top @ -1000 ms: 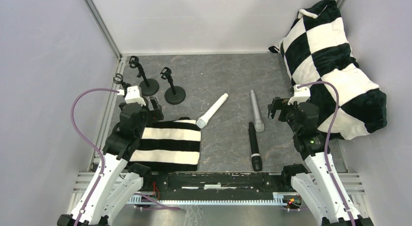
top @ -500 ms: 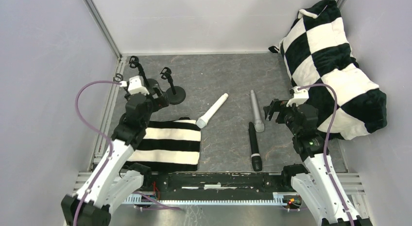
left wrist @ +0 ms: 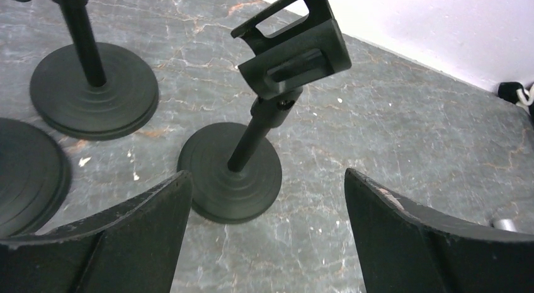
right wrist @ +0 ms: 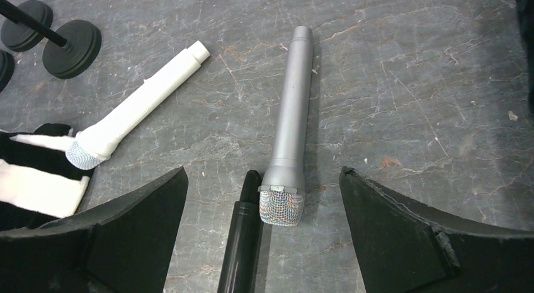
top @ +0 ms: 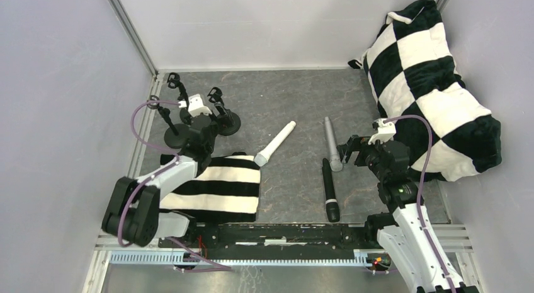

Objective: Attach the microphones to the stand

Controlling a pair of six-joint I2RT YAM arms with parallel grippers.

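Three microphones lie on the grey table: a white one [top: 275,143], a silver-grey one [top: 332,143] and a black one [top: 329,190]. Three black stands with round bases stand at the back left [top: 228,123], [top: 176,137], [top: 173,82]. My left gripper [top: 211,121] is open and empty. In the left wrist view [left wrist: 267,174] it sits just short of the nearest stand [left wrist: 230,173], whose clip [left wrist: 293,44] is empty. My right gripper [top: 348,151] is open. In the right wrist view [right wrist: 262,171] it hovers over the silver microphone's mesh head [right wrist: 282,208], with the black microphone [right wrist: 242,242] beside it and the white one [right wrist: 135,110] to the left.
A black-and-white striped cloth [top: 217,186] lies at the front left, under the left arm. A large checkered cushion [top: 434,85] fills the right back corner. Grey walls close in the left, back and right sides.
My left arm has swung forward and right to the stands. The right gripper has edged left toward the silver microphone. The microphones have not moved.
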